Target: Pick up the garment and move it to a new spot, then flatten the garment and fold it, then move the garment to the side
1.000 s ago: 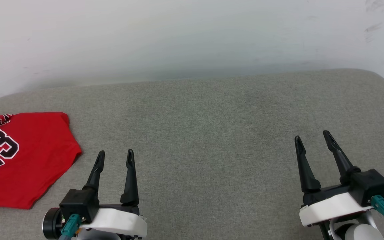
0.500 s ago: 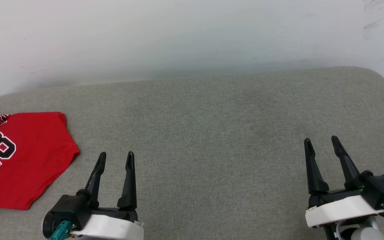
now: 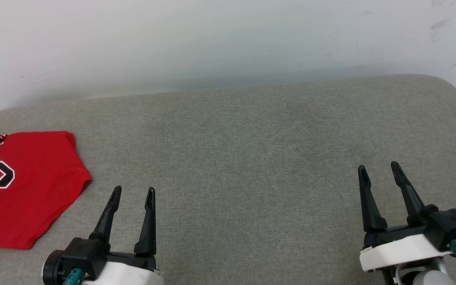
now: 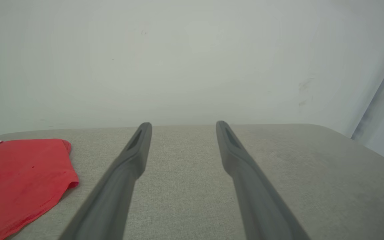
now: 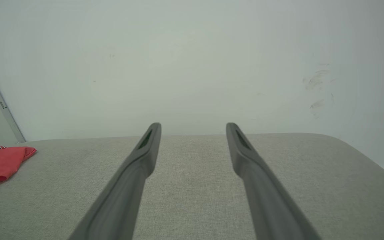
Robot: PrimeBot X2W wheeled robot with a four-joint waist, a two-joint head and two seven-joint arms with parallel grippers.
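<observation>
Garment [image 3: 26, 190]: red, numbered 23, flat at left end of grey cushion [image 3: 251, 138]. Left pincer [image 3: 133, 190], right pincer [image 3: 378, 166]: spread wide, empty.

The red garment [image 3: 26, 190] runs off the head view's left edge, its number 23 clipped partway and the lettering above it reduced to an unreadable scrap — both wrist views likewise cut it at their left edges. The left gripper [image 3: 133, 190] and right gripper [image 3: 379, 167] are cropped by the head view's bottom edge, and up close their fingers [image 4: 120, 186] blur toward the frame's foot.
</observation>
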